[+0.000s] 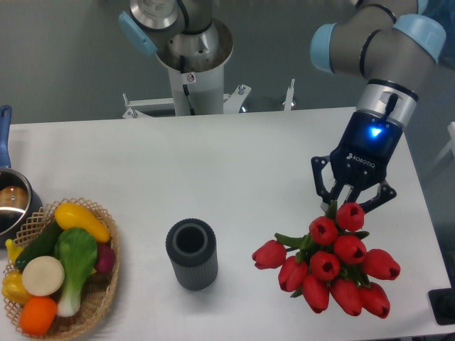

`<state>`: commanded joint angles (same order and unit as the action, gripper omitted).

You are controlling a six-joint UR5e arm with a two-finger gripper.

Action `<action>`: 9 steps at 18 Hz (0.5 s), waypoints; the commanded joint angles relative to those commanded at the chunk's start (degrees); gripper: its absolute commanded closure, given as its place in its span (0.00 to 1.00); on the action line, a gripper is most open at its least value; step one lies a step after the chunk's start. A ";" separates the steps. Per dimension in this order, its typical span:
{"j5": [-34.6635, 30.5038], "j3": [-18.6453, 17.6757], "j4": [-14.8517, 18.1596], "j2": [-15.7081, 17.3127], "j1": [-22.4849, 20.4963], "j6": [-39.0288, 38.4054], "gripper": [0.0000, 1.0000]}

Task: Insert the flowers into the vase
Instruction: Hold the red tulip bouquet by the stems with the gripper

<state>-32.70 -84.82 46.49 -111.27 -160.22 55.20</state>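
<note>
At 4 o'clock above the white table (234, 153), fixed cam: the gripper holds up the flowers (333, 266), bunch of red tulips w/ closed buds, green leaves showing between heads, buds fanning toward 5 o'clock, one bud poking out toward 9. Stems end at 12 o'clock side of bunch, right under the gripper (353, 201). Hangs directly over that stem end, black body w/ blue light glowing, fingers spread either side of the stems near the top bud; pads clamp the stems. Comes in from 1 o'clock, grey arm w/ light-blue joint caps.

Just below table centre, approx 6 o'clock: stands the vase (191, 253), dark grey, ribbed sides, thick round rim, upright, mouth open. Well apart from the flowers, to their 9 o'clock.

At 8 o'clock edge: sits wicker basket (99, 298) w/ coloured vegetables. Just at its 11 o'clock, steel pot (11, 206) w/ blue handle, partly cut off by frame.
</note>
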 joint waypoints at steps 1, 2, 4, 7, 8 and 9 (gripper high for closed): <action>0.00 -0.09 0.00 0.00 0.00 0.00 0.85; -0.09 -0.26 0.00 0.00 0.17 0.09 0.86; -0.09 -0.26 0.00 0.44 0.09 0.09 0.86; 0.00 -0.61 0.00 0.44 -0.09 0.09 0.86; 0.00 -0.61 0.00 0.44 0.00 0.17 0.86; 0.00 -0.70 -0.09 0.44 0.00 0.35 0.86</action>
<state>-32.70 -85.52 46.41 -110.83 -160.22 55.55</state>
